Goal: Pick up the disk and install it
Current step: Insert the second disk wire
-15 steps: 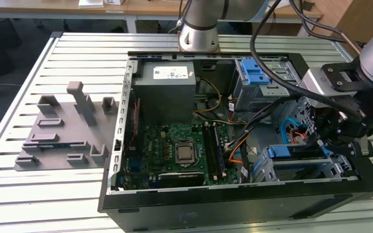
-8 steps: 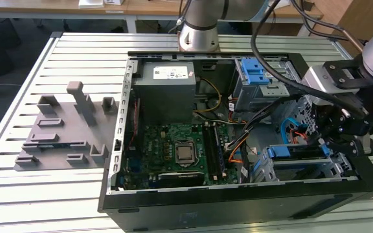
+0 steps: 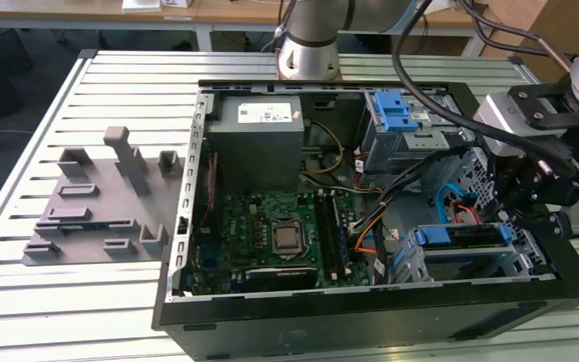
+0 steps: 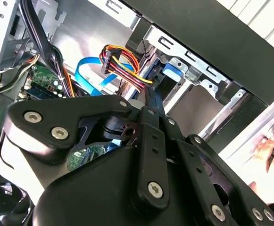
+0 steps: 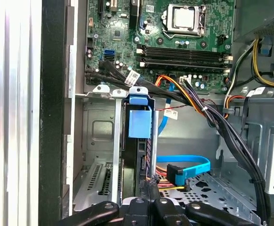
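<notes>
— So, what does the exterior view give of the surface and the room?
— A slatted metal table (image 3: 28,151) bears an open computer case (image 3: 370,317) lying on its side; a grey fixture plate (image 3: 99,204) sits on the exterior view's left; wooden desks stand behind; the arm's base (image 3: 310,53) rises just beyond the case.
— And the gripper?
— The gripper (image 3: 546,200) hangs over the case's edge on the exterior view's right, close above the drive cage (image 3: 466,253) with its blue latch; its fingers are together.
— The second wrist view?
— Black gripper linkages (image 4: 146,155) crowd the front; beyond them a red-yellow-black power cable (image 4: 122,63) and a blue flat cable (image 4: 92,70) run toward the cage; a person's hand (image 4: 273,150) rests outside the case.
— The first wrist view?
— The disk (image 5: 139,150) stands edgewise in the cage, blue rail tab (image 5: 140,120) on its end, just ahead of the gripper tips; the motherboard (image 5: 174,42) lies beyond; a cable bundle (image 5: 212,117) crosses near the cage, so room is tight on that side; the case wall (image 5: 54,117) bounds the other.
</notes>
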Controlling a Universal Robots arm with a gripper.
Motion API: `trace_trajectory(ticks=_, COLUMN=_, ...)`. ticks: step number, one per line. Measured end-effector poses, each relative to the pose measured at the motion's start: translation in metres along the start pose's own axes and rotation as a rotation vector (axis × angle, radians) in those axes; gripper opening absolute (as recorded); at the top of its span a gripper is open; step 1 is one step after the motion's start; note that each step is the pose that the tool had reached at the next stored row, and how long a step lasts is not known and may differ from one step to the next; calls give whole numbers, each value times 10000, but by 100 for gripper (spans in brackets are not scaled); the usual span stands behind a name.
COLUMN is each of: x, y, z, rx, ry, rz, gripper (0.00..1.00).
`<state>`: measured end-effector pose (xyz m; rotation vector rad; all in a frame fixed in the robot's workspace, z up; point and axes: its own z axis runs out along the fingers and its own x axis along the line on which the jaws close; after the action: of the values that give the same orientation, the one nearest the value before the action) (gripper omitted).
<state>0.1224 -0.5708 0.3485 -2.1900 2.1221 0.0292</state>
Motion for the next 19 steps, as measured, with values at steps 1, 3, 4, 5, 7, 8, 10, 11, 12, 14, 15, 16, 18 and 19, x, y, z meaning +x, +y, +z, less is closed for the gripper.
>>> trace_trajectory(ticks=1, x=-1, y=0, z=-10, rx=0, ry=1, rz=0, gripper=11)
trace_trajectory(ticks=3, x=-3, y=-2, z=-36, rx=0, ry=2, rz=0, gripper=11)
trace_trajectory(ticks=4, x=-4, y=-3, z=-53, rx=0, ry=1, rz=0, gripper=11)
trace_trajectory(ticks=5, x=-6, y=-3, z=-73, rx=0, ry=0, rz=1, gripper=11)
trace_trajectory(ticks=7, x=-9, y=-6, z=-116, rx=0, ry=1, rz=0, gripper=11)
trace_trajectory(ticks=8, x=-11, y=-7, z=-134, rx=0, ry=1, rz=0, gripper=11)
trace_trajectory(ticks=10, x=-13, y=-8, z=-167, rx=0, ry=0, rz=1, gripper=11)
trace_trajectory(ticks=11, x=-14, y=-9, z=-183, rx=0, ry=0, rz=1, gripper=11)
trace_trajectory(ticks=12, x=-16, y=-10, z=-201, rx=0, ry=1, rz=1, gripper=11)
trace_trajectory(ticks=14, x=-17, y=-3, z=-215, rx=0, ry=-1, rz=2, gripper=11)
trace_trajectory(ticks=15, x=-17, y=1, z=-216, rx=0, ry=-2, rz=2, gripper=11)
trace_trajectory(ticks=16, x=-19, y=15, z=-218, rx=0, ry=-1, rz=1, gripper=11)
trace_trajectory(ticks=18, x=-18, y=33, z=-219, rx=0, ry=-1, rz=1, gripper=11)
trace_trajectory(ticks=19, x=-19, y=44, z=-220, rx=0, ry=0, rz=1, gripper=11)
